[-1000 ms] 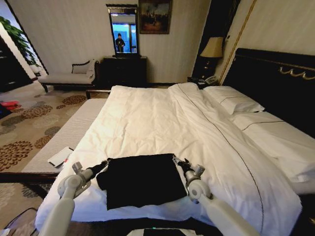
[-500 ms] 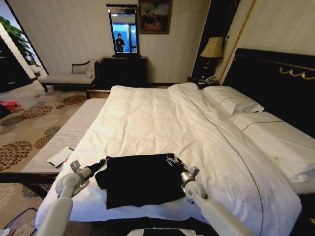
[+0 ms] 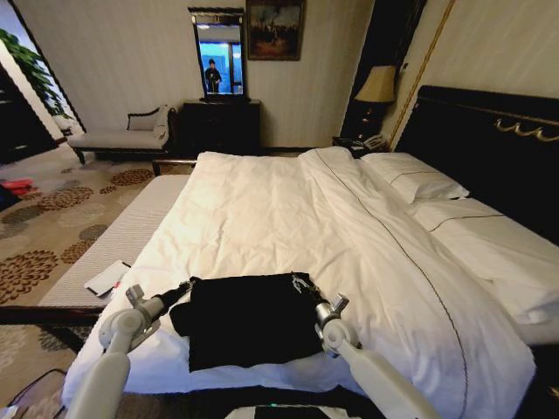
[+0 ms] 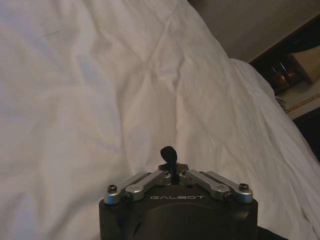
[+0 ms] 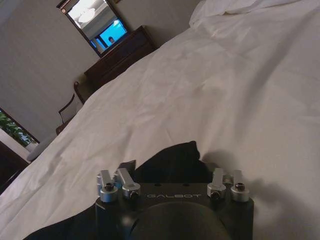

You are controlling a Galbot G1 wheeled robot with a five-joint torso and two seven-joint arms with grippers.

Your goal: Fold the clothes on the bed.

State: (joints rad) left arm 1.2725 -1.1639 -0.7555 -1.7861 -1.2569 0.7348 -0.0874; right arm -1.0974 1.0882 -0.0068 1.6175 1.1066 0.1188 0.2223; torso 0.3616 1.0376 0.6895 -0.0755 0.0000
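**Left gripper holding and right gripper closing on the T-shirt at the near edge of the bed**

The black T-shirt (image 3: 249,319) lies in a rough rectangle on the white duvet, at the corner of the bed (image 3: 288,218) nearest the robot. It is small against the bed and sits well apart from the pillows (image 3: 419,185) at the dark headboard (image 3: 489,148). Its surface is plain black from above; the right gripper's metal fingers show at its far right corner.

The left gripper (image 3: 181,291) is at the shirt's far left corner, low over the duvet. In the left wrist view its fingers (image 4: 172,176) are drawn together on a small dark tuft of the black cloth that sticks up between them, with white duvet beyond.

The right gripper (image 3: 301,284) is at the shirt's far right corner. In the right wrist view a hump of black fabric rises just ahead of the gripper body, between its linkages, and the fingers are still closing on it, though the tips themselves are covered by cloth.

The two arms reach in from the near side, one at each side of the garment.

Around the bed: a patterned carpet (image 3: 52,227), a pale chaise bench (image 3: 122,138) against the far wall, a dark dresser (image 3: 220,122) with a mirror (image 3: 218,54) above it, and a lamp (image 3: 377,85) beside the headboard. A pale flat item (image 3: 108,278) lies on the grey bench (image 3: 113,244) along the left side of the bed.
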